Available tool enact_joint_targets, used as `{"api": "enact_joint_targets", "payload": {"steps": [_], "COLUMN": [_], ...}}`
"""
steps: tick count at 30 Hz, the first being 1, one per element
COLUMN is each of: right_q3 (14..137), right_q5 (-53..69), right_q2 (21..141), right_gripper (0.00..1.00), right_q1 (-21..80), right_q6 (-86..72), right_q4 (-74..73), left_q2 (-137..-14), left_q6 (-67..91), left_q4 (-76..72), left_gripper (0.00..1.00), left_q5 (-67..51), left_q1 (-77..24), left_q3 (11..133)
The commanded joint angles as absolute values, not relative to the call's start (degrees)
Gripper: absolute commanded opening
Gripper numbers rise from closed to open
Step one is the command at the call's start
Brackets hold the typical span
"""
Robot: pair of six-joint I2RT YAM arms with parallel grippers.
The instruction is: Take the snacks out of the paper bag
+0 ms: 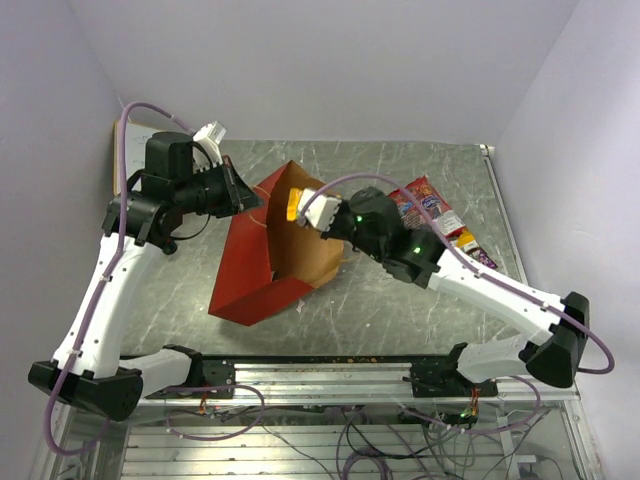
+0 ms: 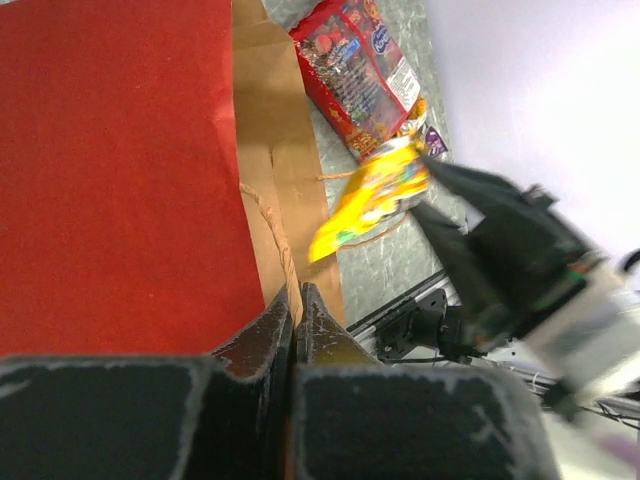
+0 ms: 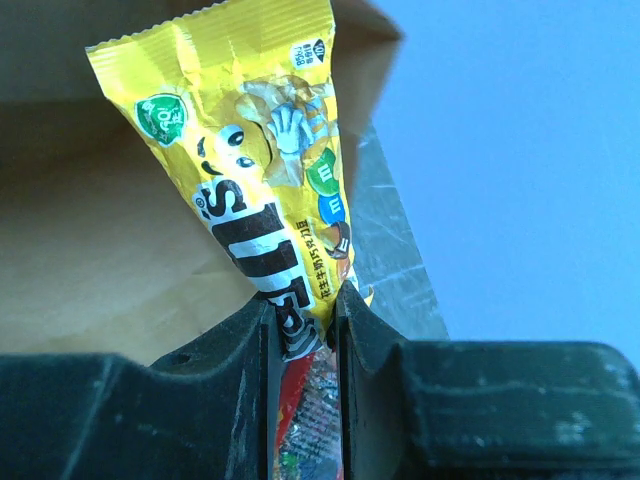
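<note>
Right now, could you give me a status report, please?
Left gripper shut on bag. Right gripper shut on yellow pack, over bag mouth. Nothing blocking.

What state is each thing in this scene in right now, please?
paper bag: open, handle pinched.
yellow candy packet: gripped at one end, held at the bag's mouth.
red crisp bag: lying outside the paper bag.
left hand: shut on paper bag.
right hand: shut on yellow candy packet.

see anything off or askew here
The paper bag leans askew, its handle pinched in the shut left gripper. The yellow packet in the right gripper is crumpled and held by one end. Other snacks lie in a loose heap beside the right arm.
</note>
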State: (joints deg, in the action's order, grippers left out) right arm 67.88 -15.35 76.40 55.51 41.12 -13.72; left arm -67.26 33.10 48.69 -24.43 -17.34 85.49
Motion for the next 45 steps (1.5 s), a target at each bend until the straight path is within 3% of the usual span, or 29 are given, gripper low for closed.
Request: {"api": "enact_joint_targets", "payload": {"steps": [1,11,23,32,45], "right_q3": [73.63,78.02,65.29,57.95,45.11], "right_q5": [-20.07,-17.85,-16.70,-13.27,-10.52], "right_q2": [74.38,74.26,69.74,70.75,71.45], "right_gripper": [0.06,0.07,0.11,0.09,0.08], "right_q1": [52.76,34.49,9.45,-3.99,-10.05], "right_q6": [30.76,4.32,-33.57,-47.40,-52.63], "right_q4": [-18.82,-20.65,-22.82,-31.18,-28.29], "left_q2": [-68.63,-69.35,-68.18,-67.24,-67.59], "left_q6": [29.99,27.98,28.54,30.66,29.54], "left_q4": [49.90,49.49,44.76,42.94,44.61], "left_gripper": [0.07,0.07,0.07,0.07,0.07], "left_q5": [-24.32,-27.61,-33.92,-36.42,-35.53], "left_q1": [-17.14,-17.14,-17.14,-17.18,-17.80], "left_q3": [87.19,86.50,81.56,80.46,81.18]}}
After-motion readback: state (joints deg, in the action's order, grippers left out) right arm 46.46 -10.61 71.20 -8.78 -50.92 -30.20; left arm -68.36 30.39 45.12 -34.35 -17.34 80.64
